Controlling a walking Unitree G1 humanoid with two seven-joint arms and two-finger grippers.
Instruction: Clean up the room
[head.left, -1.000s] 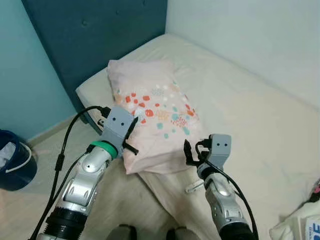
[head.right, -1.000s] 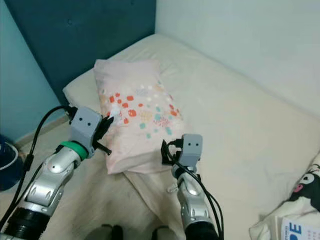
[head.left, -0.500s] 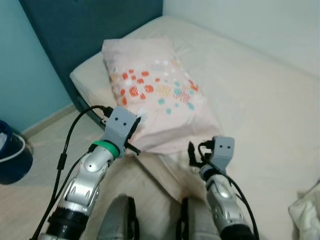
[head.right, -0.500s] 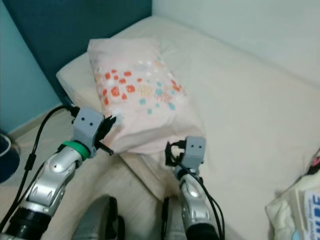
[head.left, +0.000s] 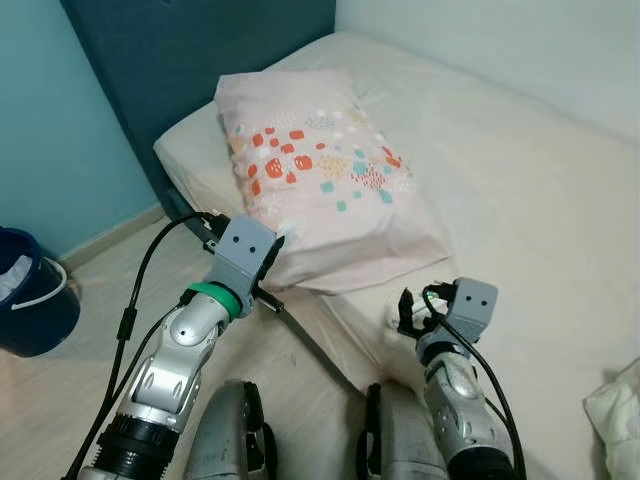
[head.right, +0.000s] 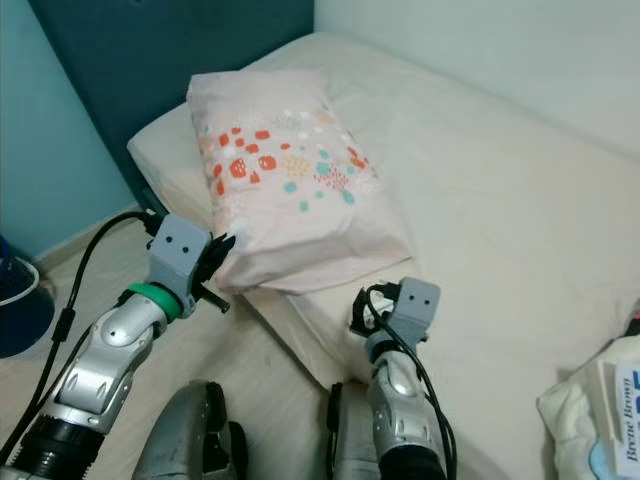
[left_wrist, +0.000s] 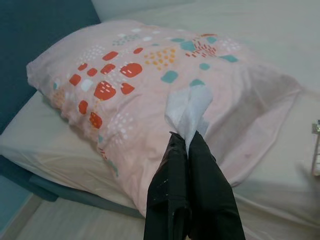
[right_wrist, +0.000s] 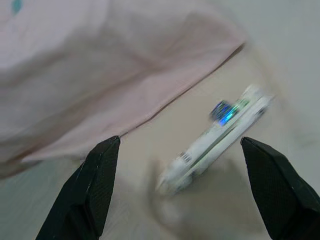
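The left gripper (left_wrist: 187, 145) pinches a white tissue (left_wrist: 190, 107) at lower centre, by the pillow (head.left: 320, 180). The right gripper (right_wrist: 175, 187) gapes wide over a white device (right_wrist: 215, 132) (blurred); closing on it seems next.

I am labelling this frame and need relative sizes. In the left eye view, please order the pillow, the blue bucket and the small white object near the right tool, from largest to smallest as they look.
1. pillow, clearly the largest.
2. blue bucket, partly cut by the picture's edge, so its full size is unsure.
3. small white object beside the right tool, the smallest, partly hidden.
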